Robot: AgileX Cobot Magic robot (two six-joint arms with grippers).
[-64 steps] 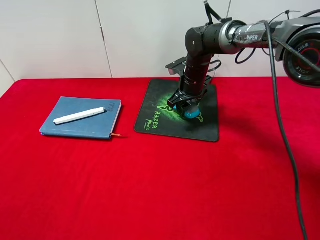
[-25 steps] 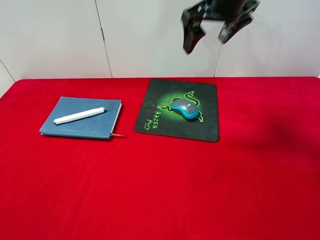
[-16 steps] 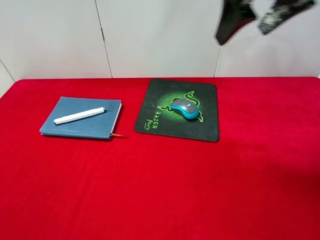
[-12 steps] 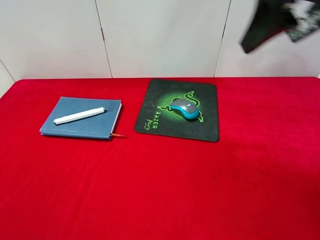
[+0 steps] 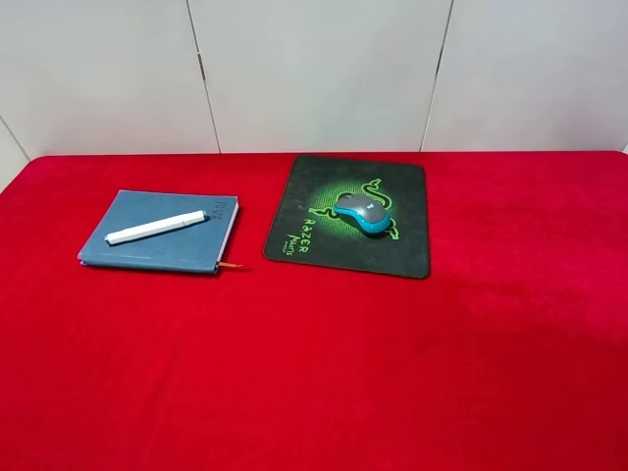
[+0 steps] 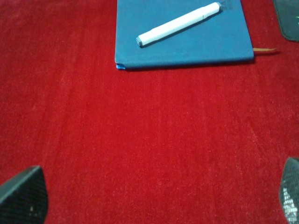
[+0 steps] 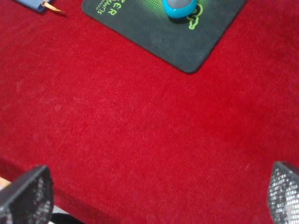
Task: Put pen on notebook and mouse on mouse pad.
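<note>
The pen [image 5: 157, 228] lay flat and diagonal across the cover of the notebook [image 5: 147, 250], fully supported, no end hanging off; dark tip toward the mouse pad side. The notebook sat closed on the left of the red worktop [image 5: 324, 373], orange ribbon bookmark [image 5: 232, 265] poking out of its near right corner. The mouse [image 5: 362, 213] rested on the green logo of the mouse pad [image 5: 402, 245], roughly mid-pad, well inside every edge. The pad lay just right of the notebook, a strip of red cloth between them.

Judgement: both placements looked done. Pen angled across the cover so it would not roll off; mouse set centrally with margin all round. Nothing left to move.

No arm showed in the high view. Both wrist views looked down on the worktop from well above, so both arms seemed raised and pulled toward the near side. The left gripper [image 6: 154, 198] had its fingertips at opposite lower corners of its wrist view, jaws spread wide, nothing between them, notebook and pen well ahead. The right gripper [image 7: 154, 193] was likewise wide apart and empty, mouse pad corner and mouse far ahead. Neither touched anything.
</note>
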